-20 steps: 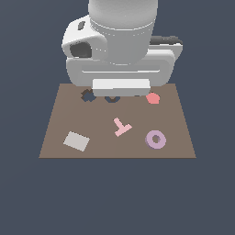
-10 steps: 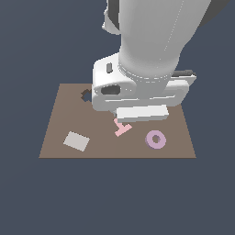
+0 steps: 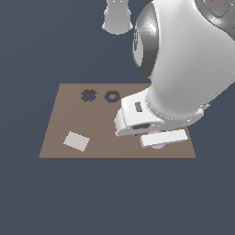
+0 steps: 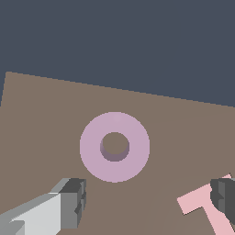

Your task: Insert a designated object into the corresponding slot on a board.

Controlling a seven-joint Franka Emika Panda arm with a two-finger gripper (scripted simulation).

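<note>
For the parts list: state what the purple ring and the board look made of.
The ring looks like matte plastic: flat lilac colour, no shine. The board looks like matte wood or fibreboard: even brown, no grain. Both are simulator renders, so neither is certain.

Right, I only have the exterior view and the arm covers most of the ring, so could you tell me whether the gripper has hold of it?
Observer: No. In the wrist view the gripper is open, and the lilac ring lies flat on the board, untouched.
Operator: Thank you. Is it centred between the fingers?
Observer: Not quite. It sits nearer the pale-bodied finger than the dark finger, and beyond both tips.
Operator: Is anything else close by?
Observer: Yes, the pink T-shaped piece lies by the dark finger, which overlaps its end in the picture. I cannot tell whether they touch.
</note>
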